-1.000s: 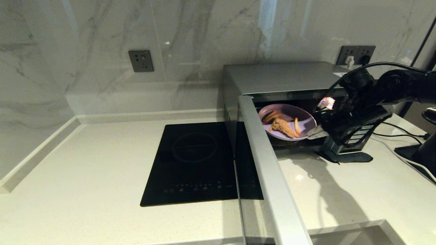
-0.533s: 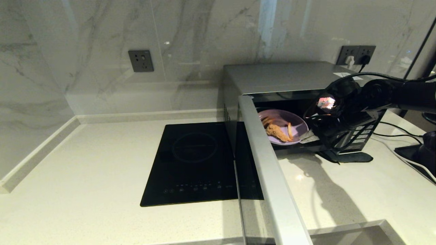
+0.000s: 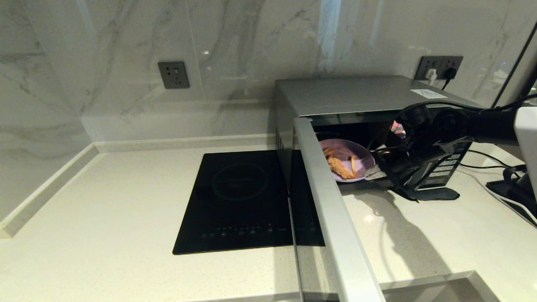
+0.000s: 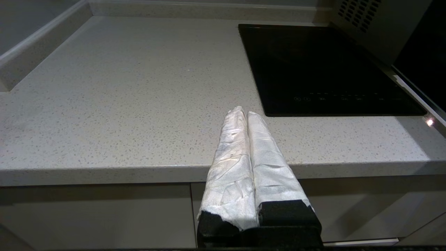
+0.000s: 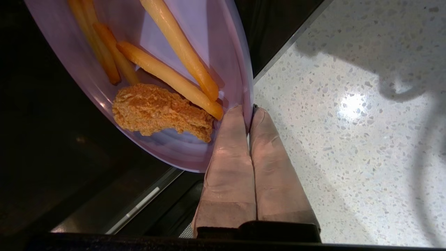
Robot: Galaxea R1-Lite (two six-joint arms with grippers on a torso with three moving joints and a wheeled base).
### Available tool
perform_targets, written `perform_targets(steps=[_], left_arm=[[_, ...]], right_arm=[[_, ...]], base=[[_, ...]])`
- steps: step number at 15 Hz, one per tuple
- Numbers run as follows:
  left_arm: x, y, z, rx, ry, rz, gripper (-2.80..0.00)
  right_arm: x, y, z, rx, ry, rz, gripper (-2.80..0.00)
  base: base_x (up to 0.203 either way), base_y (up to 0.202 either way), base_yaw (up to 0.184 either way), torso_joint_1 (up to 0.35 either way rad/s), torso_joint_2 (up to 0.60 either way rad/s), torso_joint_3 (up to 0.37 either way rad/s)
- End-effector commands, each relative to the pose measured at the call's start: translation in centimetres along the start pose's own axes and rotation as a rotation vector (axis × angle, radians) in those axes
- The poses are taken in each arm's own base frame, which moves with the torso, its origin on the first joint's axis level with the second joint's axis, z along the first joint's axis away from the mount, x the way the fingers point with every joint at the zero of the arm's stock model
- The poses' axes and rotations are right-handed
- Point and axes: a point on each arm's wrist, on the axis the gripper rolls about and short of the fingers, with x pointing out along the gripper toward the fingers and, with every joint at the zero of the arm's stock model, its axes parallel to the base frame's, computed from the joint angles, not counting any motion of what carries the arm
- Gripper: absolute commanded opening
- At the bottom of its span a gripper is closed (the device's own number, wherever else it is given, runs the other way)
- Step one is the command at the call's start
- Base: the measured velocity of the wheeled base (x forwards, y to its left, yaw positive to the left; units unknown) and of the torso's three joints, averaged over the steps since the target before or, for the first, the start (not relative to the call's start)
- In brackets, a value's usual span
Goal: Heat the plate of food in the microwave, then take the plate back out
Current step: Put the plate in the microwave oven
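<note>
Microwave (image 3: 348, 94): I see silver box, door swung wide open. Lilac plate of food (image 3: 358, 153), fries and breaded chicken, sits tilted inside the cavity mouth.

Place: home kitchen | Signs: speckled stone table (image 3: 105, 218), inset black induction hob (image 3: 239, 201), silver microwave (image 3: 348, 94), marble splashback (image 3: 251, 46) with wall sockets (image 3: 173, 75)

No text, brand name or number can be read anywhere. The microwave (image 3: 352, 98) carries a small white sticker (image 3: 428, 93) on its top, but its print is too small to make out. The buttons on its panel (image 3: 444, 167) show pale marks that cannot be read. The induction hob (image 3: 243, 201) has a row of faint touch symbols along its front edge, also illegible.
</note>
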Motion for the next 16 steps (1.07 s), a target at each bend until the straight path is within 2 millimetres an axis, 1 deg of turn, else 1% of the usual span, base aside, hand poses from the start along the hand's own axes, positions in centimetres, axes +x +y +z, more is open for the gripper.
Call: perform_targets(steps=[1,5,8,16], left_arm=[[0.0,0.0,0.0,-0.001,0.001,0.001,-2.8],[0.0,0.0,0.0,-0.001,0.001,0.001,-2.8],[0.0,0.0,0.0,-0.001,0.001,0.001,-2.8],[0.0,0.0,0.0,-0.001,0.001,0.001,-2.8]], right_arm=[[0.7,-0.2,0.3,0.011,0.005,-0.009,-2.8],[0.8,-0.3,0.5,0.012,-0.003,-0.003,-2.8],[0.6,-0.7,1.4,0.026,-0.02,0.004,-2.8],[0.7,-0.7,1.5,0.023,-0.025,0.009,-2.8]], base=[[0.0,0.0,0.0,0.0,0.0,0.0],[0.0,0.0,0.0,0.0,0.0,0.0],[0.0,0.0,0.0,0.0,0.0,0.0],[0.0,0.0,0.0,0.0,0.0,0.0]])
